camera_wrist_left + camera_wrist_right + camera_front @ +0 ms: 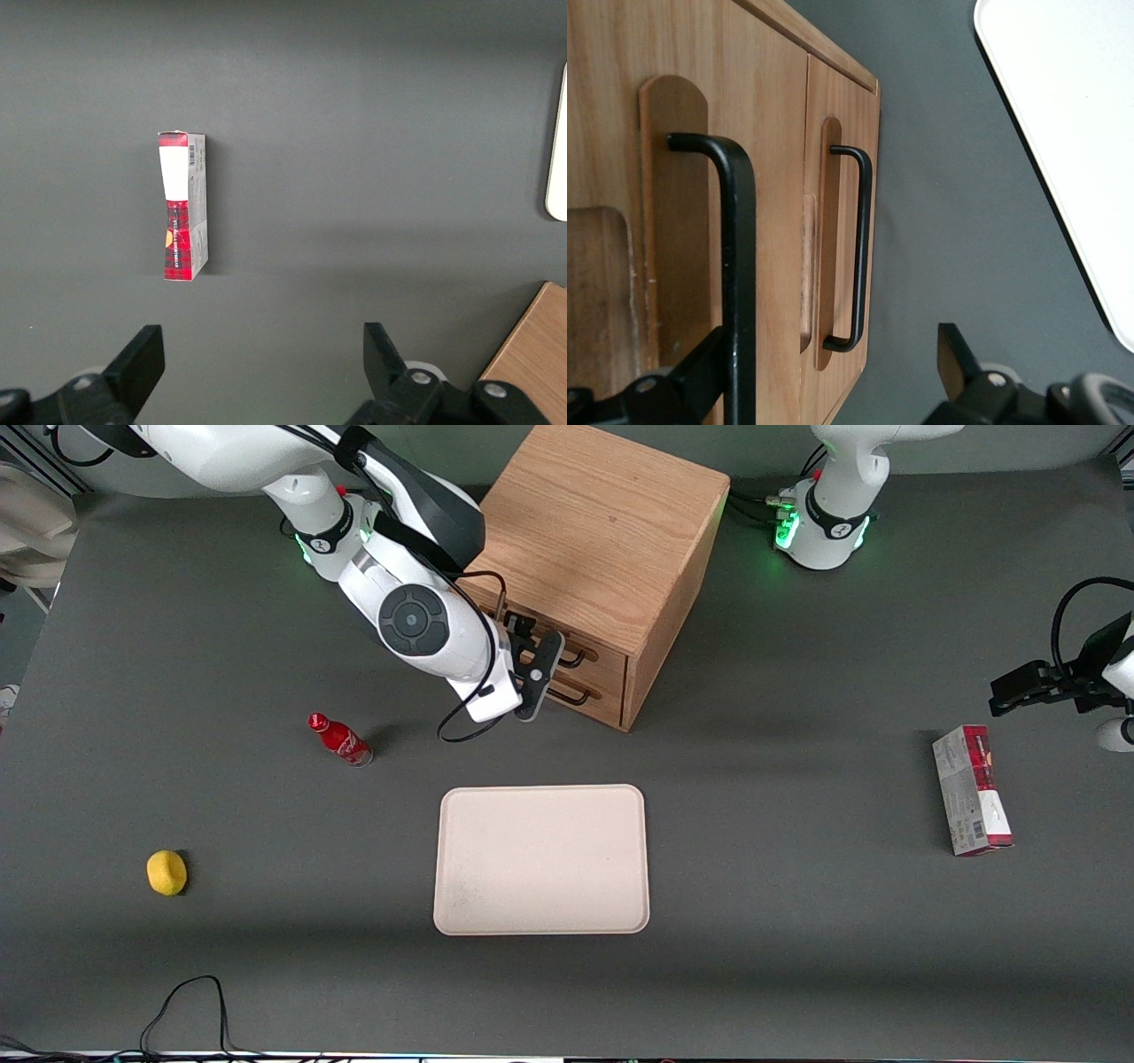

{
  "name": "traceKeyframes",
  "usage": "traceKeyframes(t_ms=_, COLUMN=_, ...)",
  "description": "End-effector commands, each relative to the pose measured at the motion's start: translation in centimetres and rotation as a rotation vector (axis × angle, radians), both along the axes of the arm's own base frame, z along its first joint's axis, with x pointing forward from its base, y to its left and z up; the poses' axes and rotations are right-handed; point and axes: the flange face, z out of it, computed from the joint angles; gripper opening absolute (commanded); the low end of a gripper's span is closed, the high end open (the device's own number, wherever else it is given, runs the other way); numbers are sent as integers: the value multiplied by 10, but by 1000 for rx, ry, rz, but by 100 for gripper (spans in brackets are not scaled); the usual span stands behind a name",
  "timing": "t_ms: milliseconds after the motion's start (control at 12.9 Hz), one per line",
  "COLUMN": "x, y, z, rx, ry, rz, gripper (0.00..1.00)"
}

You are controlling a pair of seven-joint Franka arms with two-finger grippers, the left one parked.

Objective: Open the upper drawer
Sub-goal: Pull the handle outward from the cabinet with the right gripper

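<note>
The light-oak cube cabinet (602, 531) stands toward the working arm's half of the table. Its upper drawer (592, 657) looks shut, with a black bar handle (574, 659); the lower drawer's handle (576, 694) sits just beneath. My right gripper (536, 657) is open, right in front of the drawer fronts. In the right wrist view the upper drawer's handle (738, 266) runs close beside one fingertip (700, 363), inside the gap of the gripper (833, 359). The lower drawer's handle (860, 248) also lies within that gap. The fingers grip nothing.
A cream tray (540, 859) lies nearer the front camera than the cabinet. A red bottle (341, 740) stands upright beside the arm, and a yellow lemon-like object (166, 872) lies nearer the camera. A red-and-white carton (971, 790) lies toward the parked arm's end.
</note>
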Motion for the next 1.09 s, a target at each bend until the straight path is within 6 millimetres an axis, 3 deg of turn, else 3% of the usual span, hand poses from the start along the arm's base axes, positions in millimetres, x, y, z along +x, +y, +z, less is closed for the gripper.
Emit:
traceKeyframes(t_ms=0, x=8, y=0, z=-9, rx=-4, ry=-40, rz=29, gripper=100)
traceKeyframes(t_ms=389, x=32, y=-18, z=-22, rx=-41, ry=-79, rz=35, gripper=100)
traceKeyframes(t_ms=700, x=53, y=-29, z=-15, rx=-35, ry=-104, rz=5, gripper=100)
traceKeyframes(t_ms=1011, x=92, y=-52, z=-6, rx=-16, ry=-129, rz=-72, gripper=100)
